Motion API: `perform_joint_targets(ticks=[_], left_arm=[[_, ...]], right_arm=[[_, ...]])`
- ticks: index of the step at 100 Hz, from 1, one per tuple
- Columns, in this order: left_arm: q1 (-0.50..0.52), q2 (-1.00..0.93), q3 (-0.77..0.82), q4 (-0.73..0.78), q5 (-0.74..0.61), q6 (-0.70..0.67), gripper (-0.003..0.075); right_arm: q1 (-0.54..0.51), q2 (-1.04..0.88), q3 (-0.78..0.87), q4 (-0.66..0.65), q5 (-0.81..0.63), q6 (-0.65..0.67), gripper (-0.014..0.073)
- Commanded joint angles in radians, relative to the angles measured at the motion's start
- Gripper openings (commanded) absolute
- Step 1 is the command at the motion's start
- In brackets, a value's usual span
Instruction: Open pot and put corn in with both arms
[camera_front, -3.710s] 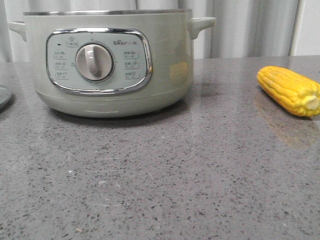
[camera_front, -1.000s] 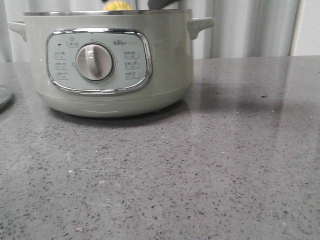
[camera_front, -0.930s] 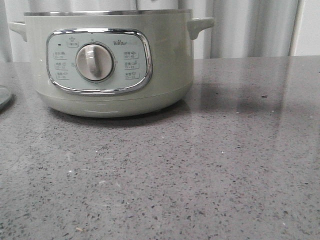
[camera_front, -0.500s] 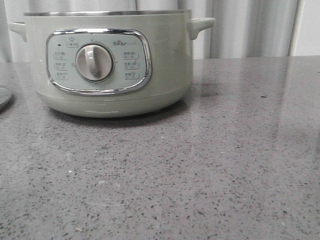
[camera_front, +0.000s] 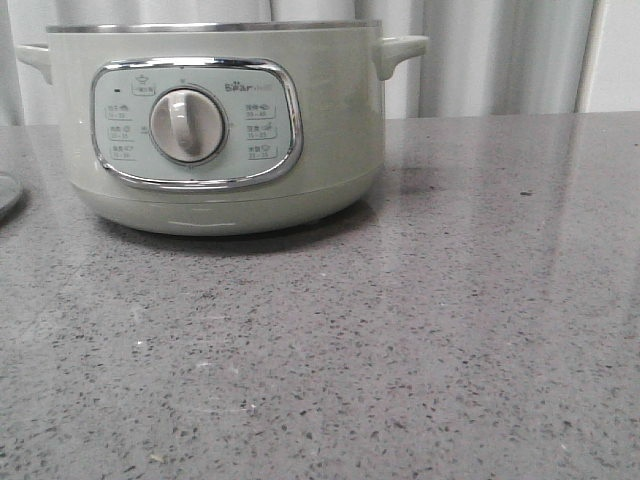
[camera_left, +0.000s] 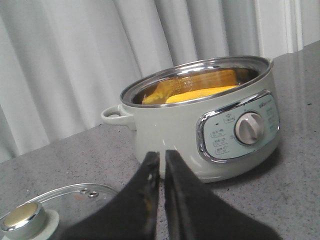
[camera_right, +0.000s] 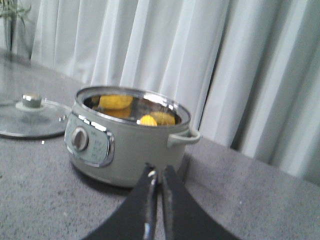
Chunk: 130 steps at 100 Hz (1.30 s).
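Grey speckled worktop (camera_front: 400, 350) is carrying the heavy, smooth pot (camera_front: 215, 125), best gripped by its handles; corn (camera_left: 200, 93) is lying inside; both pincers (camera_left: 161, 165) (camera_right: 156, 182) are sitting nearly closed, empty.

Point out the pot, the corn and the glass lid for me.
pot (camera_front: 340, 120), front view: bare green side wall right of the control panel.
corn (camera_left: 200, 94), left wrist view: yellow cob lying inside the pot.
glass lid (camera_right: 20, 122), right wrist view: clear glass beside the knob.

Left claw (camera_left: 161, 162) and right claw (camera_right: 158, 181) both hang closed, holding nothing.
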Motion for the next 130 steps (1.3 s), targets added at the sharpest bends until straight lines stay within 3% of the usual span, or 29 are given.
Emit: perform_joint_targets(ticks=[1,58,64,71,82,89,100,116,130], left_arm=[[-0.009,0.016,-0.016,-0.039,-0.059,-0.002,-0.002],[-0.009,0.016,0.016,-0.042,-0.059,-0.002,-0.002],[-0.009,0.016,0.031,0.012,-0.141,0.008,-0.002],[-0.009,0.016,0.06,0.163,-0.269,-0.122,-0.002],[-0.009,0.016,0.149,0.58,-0.516,-0.634,-0.002],[-0.009,0.016,0.206,0.767,-0.609,-0.798,-0.002],[-0.009,0.016,0.251,0.799,-0.553,-0.819,-0.002],[-0.007,0.01,0.276,0.817,-0.321,-0.872,-0.002],[-0.007,-0.039,0.299,0.853,-0.215,-0.87,-0.002]], right_arm=[[-0.007,-0.003,-0.021,-0.01,-0.091,0.004,-0.0046],[-0.007,-0.003,-0.021,-0.01,-0.091,0.004,-0.0046],[-0.007,-0.003,-0.021,-0.01,-0.091,0.004,-0.0046],[-0.007,-0.003,-0.021,-0.01,-0.091,0.004,-0.0046],[-0.007,-0.003,-0.021,-0.01,-0.091,0.004,-0.0046],[-0.007,-0.003,-0.021,-0.01,-0.091,0.004,-0.0046],[-0.007,-0.003,-0.021,-0.01,-0.091,0.004,-0.0046],[-0.007,-0.003,-0.021,-0.01,-0.091,0.004,-0.0046],[-0.007,-0.003,-0.021,-0.01,-0.089,0.004,-0.0046]])
